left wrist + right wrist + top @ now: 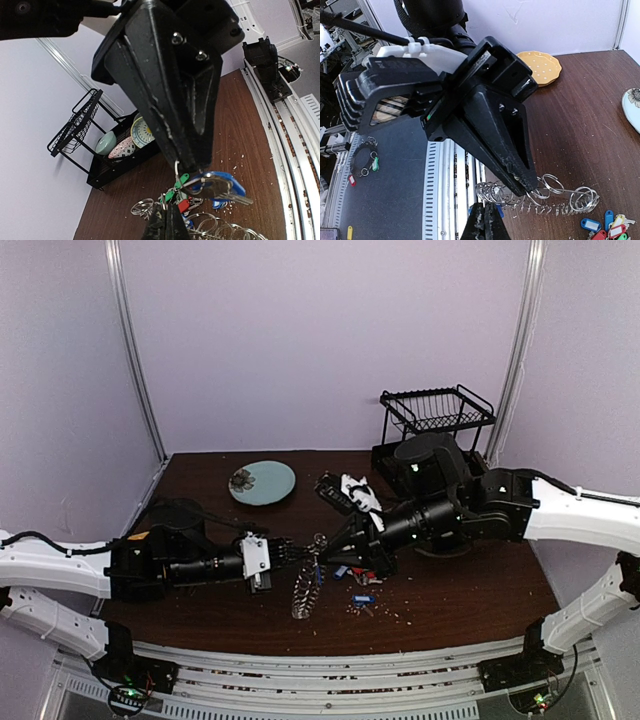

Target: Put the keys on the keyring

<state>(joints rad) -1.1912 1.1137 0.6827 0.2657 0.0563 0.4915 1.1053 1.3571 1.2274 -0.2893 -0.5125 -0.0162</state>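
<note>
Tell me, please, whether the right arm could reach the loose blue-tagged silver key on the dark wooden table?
Probably yes, but not to grasp: the key lies unobstructed near the right fingers, which are shut on a thin wire ring carrying another blue-tagged key, so they must release first.

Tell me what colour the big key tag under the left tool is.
Blue tag, best seen in the left wrist view.

The keyring [305, 592] stands near the middle of the table [480, 590], with loose keys [362, 598] lying just right of it. A plate [275, 486] lies far left, and a rack [437, 412] stands far right.
</note>
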